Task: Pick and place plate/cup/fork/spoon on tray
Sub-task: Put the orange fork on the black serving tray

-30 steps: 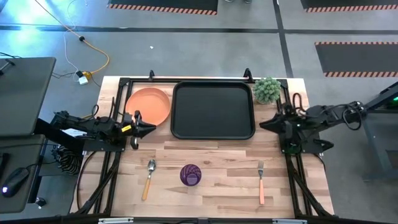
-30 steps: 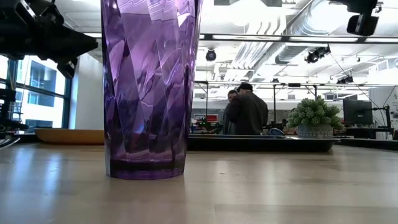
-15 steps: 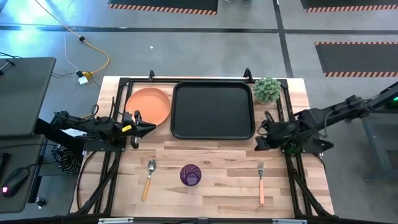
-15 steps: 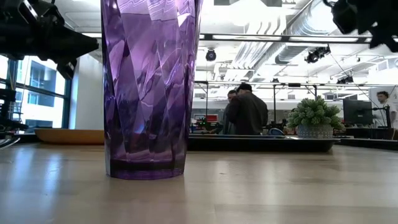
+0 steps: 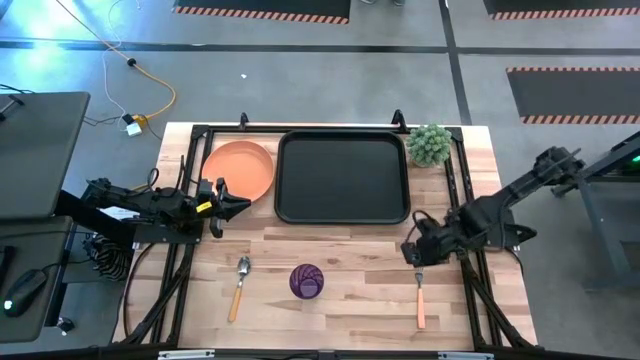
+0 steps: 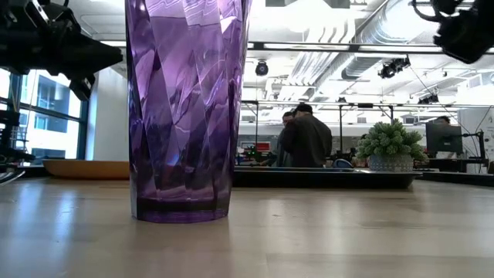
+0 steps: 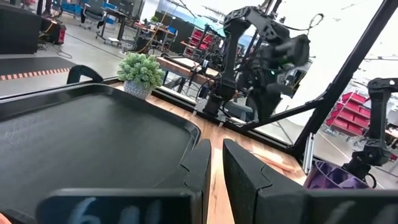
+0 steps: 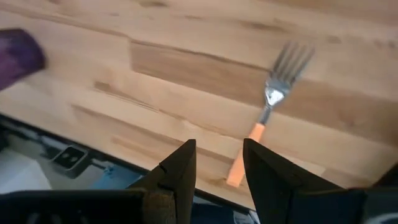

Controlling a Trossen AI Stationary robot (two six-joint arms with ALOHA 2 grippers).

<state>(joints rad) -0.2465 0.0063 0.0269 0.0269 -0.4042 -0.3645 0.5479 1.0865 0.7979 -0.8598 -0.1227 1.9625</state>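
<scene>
The orange plate (image 5: pixel 240 168) lies flat at the table's far left, beside the black tray (image 5: pixel 343 177). The purple cup (image 5: pixel 306 281) stands upright near the front edge, with the spoon (image 5: pixel 240 285) to its left and the fork (image 5: pixel 419 292) to its right, both flat on the wood. My right gripper (image 5: pixel 410 251) hangs open above the fork's tines (image 8: pixel 287 62), slanting down and touching nothing. My left gripper (image 5: pixel 243 205) waits level at the tray's near left corner, its fingers (image 7: pixel 205 168) close together with nothing between them.
A small potted plant (image 5: pixel 430 145) stands at the tray's far right corner. Black frame bars (image 5: pixel 462 215) run along both side edges of the table. Bare wood lies between the tray and the cutlery. People stand in the room beyond the table (image 6: pixel 305 139).
My right gripper has swung from beside the tray's near right corner toward the near side, and has sunk. It has tipped from level to pointing steeply down and has rolled. It now hangs over the fork's tines. Its fingers stay open.
</scene>
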